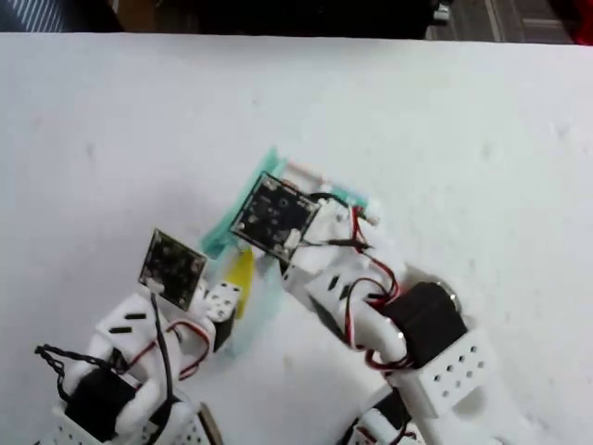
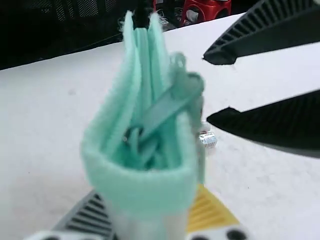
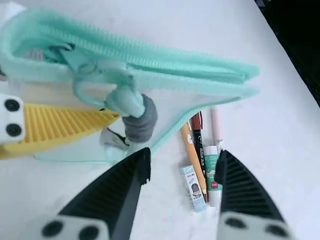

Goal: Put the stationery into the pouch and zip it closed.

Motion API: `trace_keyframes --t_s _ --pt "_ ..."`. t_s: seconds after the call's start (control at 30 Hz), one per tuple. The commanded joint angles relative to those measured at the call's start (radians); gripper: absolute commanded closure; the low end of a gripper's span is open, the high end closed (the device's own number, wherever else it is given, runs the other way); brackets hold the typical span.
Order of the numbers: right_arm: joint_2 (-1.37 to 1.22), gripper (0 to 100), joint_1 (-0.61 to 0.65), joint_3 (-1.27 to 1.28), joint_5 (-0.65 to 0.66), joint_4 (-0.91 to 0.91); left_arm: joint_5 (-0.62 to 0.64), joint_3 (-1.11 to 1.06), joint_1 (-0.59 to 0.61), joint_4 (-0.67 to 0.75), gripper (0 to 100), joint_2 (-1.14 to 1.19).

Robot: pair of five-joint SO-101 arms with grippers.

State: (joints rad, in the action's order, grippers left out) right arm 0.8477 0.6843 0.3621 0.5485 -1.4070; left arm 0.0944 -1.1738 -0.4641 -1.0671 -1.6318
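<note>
The pouch (image 3: 165,65) has a clear body and a mint-green zipper band, and it stands on its edge on the table. My left gripper (image 2: 150,222) is shut on one end of the pouch (image 2: 135,165), with its yellow finger (image 3: 60,125) against the clear side. A mint ring pull (image 3: 97,82) with a grey bead (image 3: 140,120) hangs from the zipper. My right gripper (image 3: 184,156) is open just beside the bead. Pens, a pencil and a small stick, the stationery (image 3: 202,160), lie on the table beside the pouch's lower seam. In the high view the right arm covers most of the pouch (image 1: 243,199).
The white table (image 1: 445,120) stretches wide around both arms, with a dark edge at the far side. Both arms crowd together at the pouch in the middle front. Red objects (image 2: 205,7) stand off the table in the background.
</note>
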Motion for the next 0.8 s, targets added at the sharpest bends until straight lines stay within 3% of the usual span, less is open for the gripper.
trace_keyframes --t_s 0.0,0.37,0.77 --pt "0.016 78.7 0.077 -0.006 -0.003 -0.028 -0.012 0.049 0.008 -0.008 98 0.019" --pt "0.016 78.8 0.165 -0.015 -0.003 0.050 -0.012 0.044 0.001 -0.008 98 0.019" --pt "0.008 78.9 0.216 -0.178 -0.003 -0.061 -0.012 0.044 0.002 -0.005 98 0.019"
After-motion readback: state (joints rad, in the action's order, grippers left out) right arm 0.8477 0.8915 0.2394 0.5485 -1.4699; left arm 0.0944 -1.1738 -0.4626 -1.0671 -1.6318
